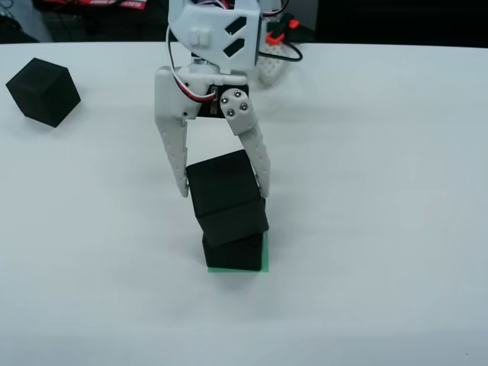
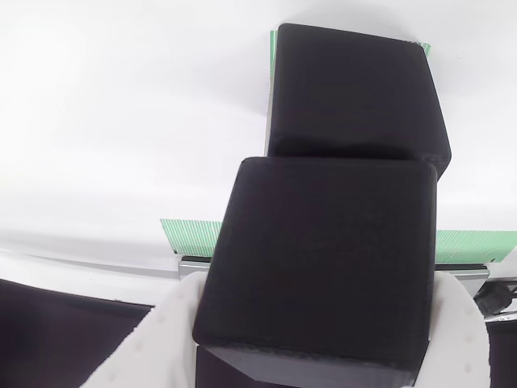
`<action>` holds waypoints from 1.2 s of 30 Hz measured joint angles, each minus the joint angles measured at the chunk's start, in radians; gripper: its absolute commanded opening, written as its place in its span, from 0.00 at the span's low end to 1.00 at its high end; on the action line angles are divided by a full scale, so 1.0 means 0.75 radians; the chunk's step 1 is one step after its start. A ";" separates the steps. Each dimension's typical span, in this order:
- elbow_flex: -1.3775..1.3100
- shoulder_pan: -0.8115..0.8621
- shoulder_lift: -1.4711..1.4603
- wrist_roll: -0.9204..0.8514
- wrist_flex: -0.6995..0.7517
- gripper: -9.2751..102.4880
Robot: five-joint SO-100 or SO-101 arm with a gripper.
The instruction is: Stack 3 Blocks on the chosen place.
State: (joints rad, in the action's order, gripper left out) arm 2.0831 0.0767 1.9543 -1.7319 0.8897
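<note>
Front view: white end effector [image 1: 223, 191] reaches down from top centre, its two fingers pinching the upper black cube [image 1: 225, 197] from both sides. That cube sits tilted and skewed on top of the lower black cube [image 1: 232, 252], shifted a bit up-left of it in the frame, not flush. The lower cube rests on the green striped square [image 1: 264, 255], mid-lower frame; green shows along its bottom and right edges. Third black cube [image 1: 43, 91] lies by itself at upper left of the frame on the white table [image 1: 381, 191], well apart from the stack, turned corner-on. Orange and black parts and cables sit behind the arm at the top edge.

View riding on the end effector: held cube [image 2: 319, 267] fills the lower centre, white fingers [image 2: 157, 343] pressed against its left and right sides at the bottom corners. Lower cube [image 2: 351, 89] appears above it in the frame, offset to the right, so the misalignment is clearer here. Green stripes [image 2: 190, 234] show at mid-left, mid-right and a sliver at top right.
</note>
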 measured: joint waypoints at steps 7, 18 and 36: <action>0.014 0.002 0.004 0.000 -0.008 0.32; 0.031 0.020 0.012 -0.002 -0.016 0.41; 0.088 -0.041 0.342 0.000 0.319 0.40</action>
State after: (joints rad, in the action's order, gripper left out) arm 2.1491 0.0460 2.2105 -1.7319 1.1290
